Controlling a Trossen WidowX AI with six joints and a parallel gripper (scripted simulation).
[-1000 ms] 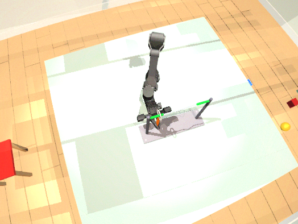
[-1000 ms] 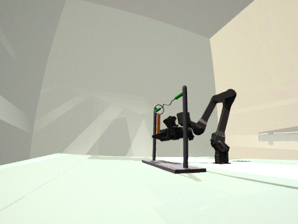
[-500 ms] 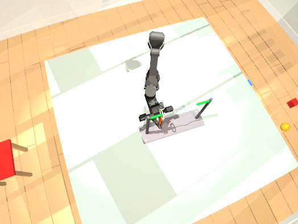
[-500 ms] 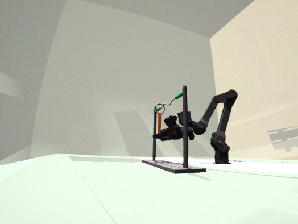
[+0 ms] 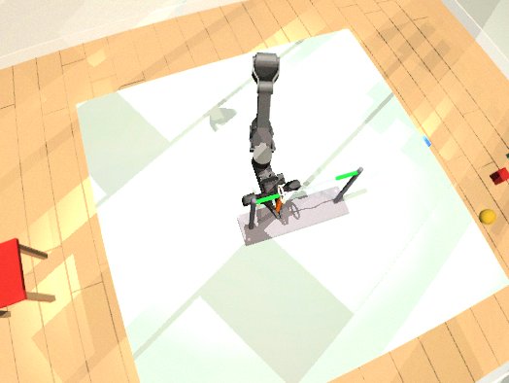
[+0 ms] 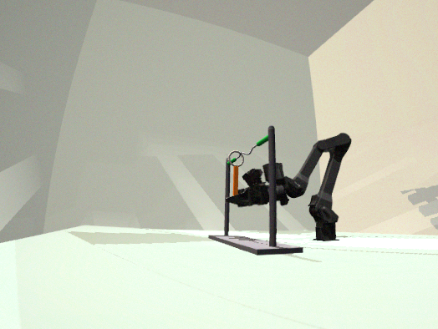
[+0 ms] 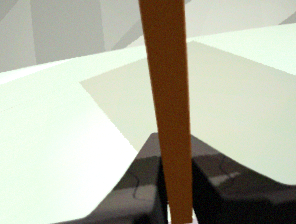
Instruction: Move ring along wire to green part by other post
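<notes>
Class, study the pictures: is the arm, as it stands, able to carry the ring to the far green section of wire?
Probably yes. The tool is shut on the orange handle, the ring sits near the start green part, and the far green section lies across open wire; the wavy grey stretch demands care.
</notes>
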